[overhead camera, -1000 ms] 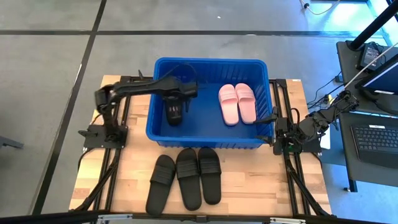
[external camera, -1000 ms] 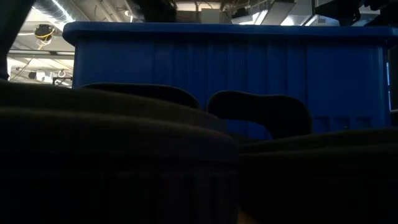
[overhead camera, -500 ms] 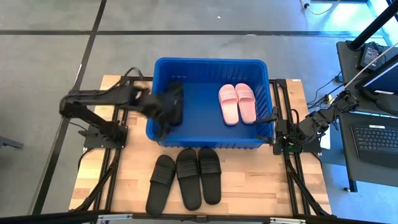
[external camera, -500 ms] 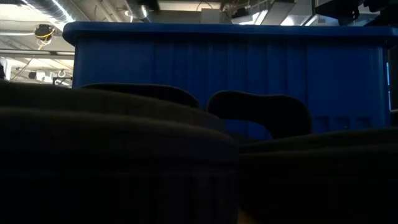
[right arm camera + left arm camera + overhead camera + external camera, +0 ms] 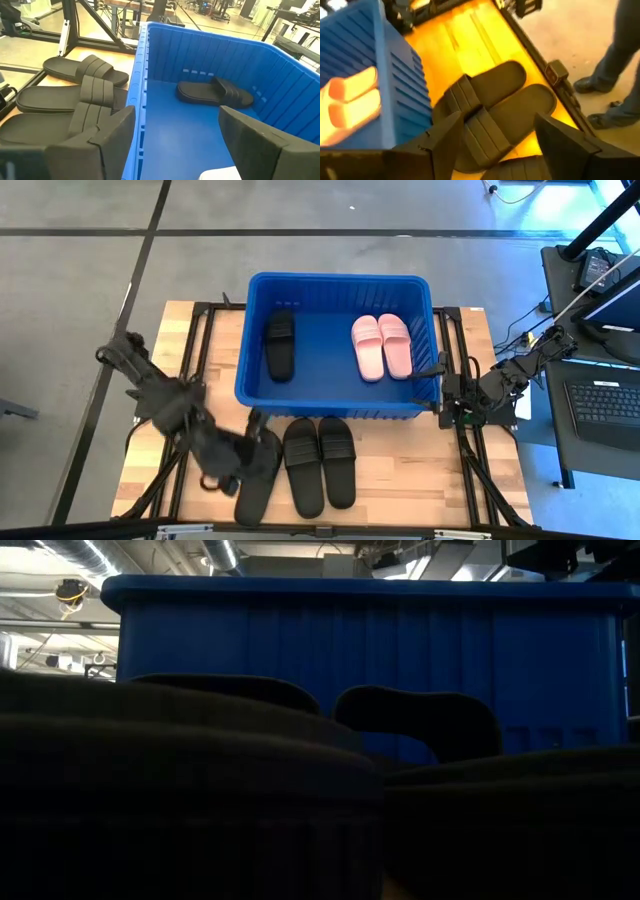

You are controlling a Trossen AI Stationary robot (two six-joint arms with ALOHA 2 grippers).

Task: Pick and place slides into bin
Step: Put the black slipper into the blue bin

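From above, the large bright blue plastic bin (image 5: pixel 335 345) sits at the middle of the wooden table (image 5: pixel 410 470). Inside lie one matte black slide (image 5: pixel 279 343) towards the left wall and two pale pink slides (image 5: pixel 381 345) towards the right, with bare floor between them. Three more black slides (image 5: pixel 300 467) lie side by side on the table in front of the bin. The left gripper (image 5: pixel 236 470) hovers at the leftmost one, blurred. The right gripper (image 5: pixel 447 402) waits at the bin's right front corner.

At table height, dark slide straps fill the foreground, hiding the bin's base.

The left wrist view shows fingers (image 5: pixel 445 142) spread wide, holding nothing.

The right wrist view shows fingers (image 5: pixel 107 132) likewise apart and empty.
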